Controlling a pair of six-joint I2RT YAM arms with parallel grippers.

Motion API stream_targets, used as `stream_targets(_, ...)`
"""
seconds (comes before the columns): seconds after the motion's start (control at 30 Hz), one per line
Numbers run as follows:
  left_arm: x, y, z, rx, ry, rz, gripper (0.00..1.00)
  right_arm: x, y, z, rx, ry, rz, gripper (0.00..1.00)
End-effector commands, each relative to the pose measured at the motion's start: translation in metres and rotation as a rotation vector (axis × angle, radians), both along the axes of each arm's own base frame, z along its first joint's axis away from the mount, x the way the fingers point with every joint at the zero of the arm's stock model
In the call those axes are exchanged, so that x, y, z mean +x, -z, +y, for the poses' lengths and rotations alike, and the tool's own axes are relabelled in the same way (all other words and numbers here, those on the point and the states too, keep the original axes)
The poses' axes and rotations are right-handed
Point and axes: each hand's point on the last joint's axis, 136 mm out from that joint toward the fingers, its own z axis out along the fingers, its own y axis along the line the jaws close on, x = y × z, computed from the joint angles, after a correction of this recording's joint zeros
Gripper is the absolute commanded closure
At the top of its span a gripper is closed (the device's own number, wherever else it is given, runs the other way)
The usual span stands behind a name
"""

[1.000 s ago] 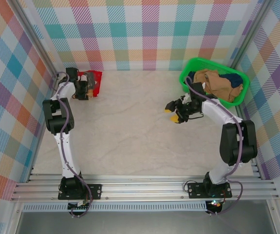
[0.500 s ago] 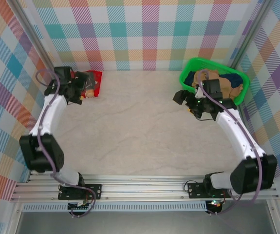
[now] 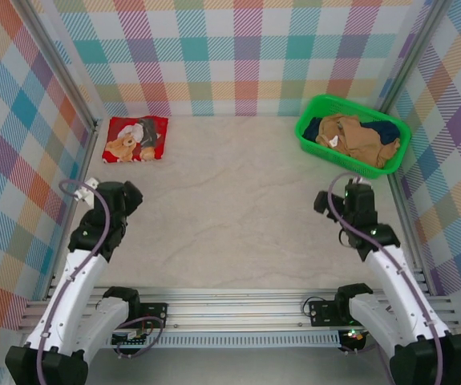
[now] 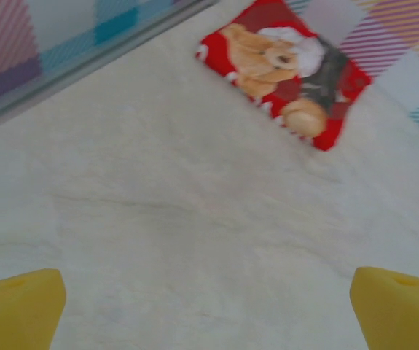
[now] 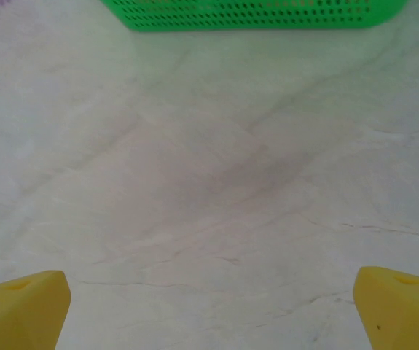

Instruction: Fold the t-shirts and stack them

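White-shelled left arm and right arm, black at the joints, carry looping purple-grey cables; blunt yellow wedge-shaped fingertips cap both.

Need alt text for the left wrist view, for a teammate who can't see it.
A folded red t-shirt with a teddy-bear print lies flat on the pale table, upper right. The open left gripper holds nothing, its yellow fingertips at the bottom corners.

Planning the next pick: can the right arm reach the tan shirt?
Probably yes: the tan shirt lies uppermost in the open basket, with bare table between it and the open right end effector.
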Motion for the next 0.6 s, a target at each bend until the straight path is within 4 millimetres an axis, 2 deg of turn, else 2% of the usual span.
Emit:
stream_targets(0.0,-0.003,0.006,0.021,0.154,-0.062,-0.017,0.0,0.015,-0.01,-0.019,-0.155,0.023,-0.183,0.0)
stream_targets(0.13,0.008,0.017,0.016,0.255,0.043,-0.083,0.0,0.02,0.01,-0.017,-0.204,-0.025,-0.173,0.0)
stream_targets(0.2,0.021,0.026,-0.003,0.312,0.211,-0.1,0.0,0.022,0.022,-0.016,-0.209,-0.034,-0.141,0.0)
stream_targets(0.33,0.04,0.044,-0.019,0.328,0.309,-0.137,0.0,0.031,0.04,-0.015,-0.252,-0.065,-0.111,0.0)
stream_targets(0.5,0.064,0.075,-0.015,0.348,0.276,-0.111,0.0,0.057,0.052,-0.019,-0.259,-0.091,-0.086,0.0)
stream_targets(0.57,0.079,0.078,-0.02,0.356,0.302,-0.116,0.0,0.073,0.049,-0.022,-0.265,-0.09,-0.122,0.0)
